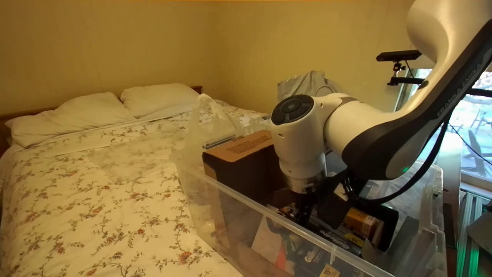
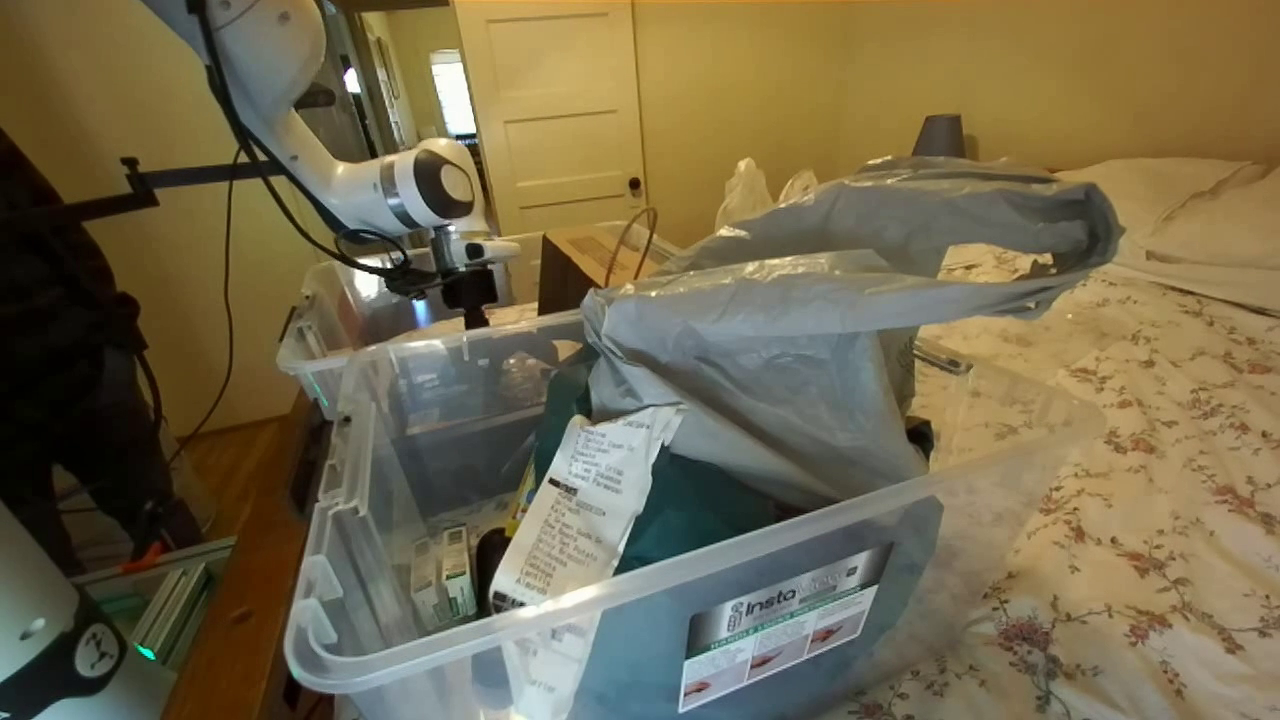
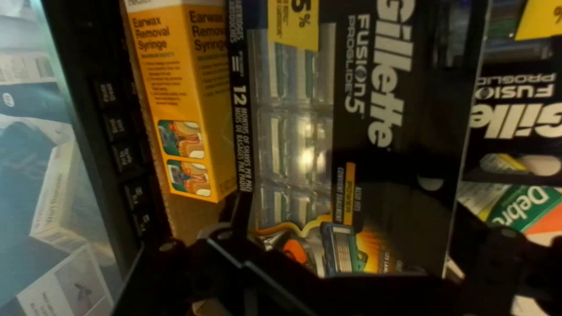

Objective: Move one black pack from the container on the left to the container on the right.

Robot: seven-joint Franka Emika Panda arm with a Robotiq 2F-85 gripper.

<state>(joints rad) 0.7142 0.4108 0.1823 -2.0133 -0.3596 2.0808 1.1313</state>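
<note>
Gripper (image 3: 351, 210) astride black Gillette pack (image 3: 355, 140), white-lettered, clear-windowed, yellow-labelled, clamped or not I cannot tell

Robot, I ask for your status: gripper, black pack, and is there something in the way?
Gripper astride black pack, gripping it or not I cannot tell. Pack inside clear bin, not yet transferred. Yellow box close beside pack, may hinder lift.

central Gillette pack (image 3: 351, 131): cut off at top | person (image 2: 55, 330): cut off at left
</note>
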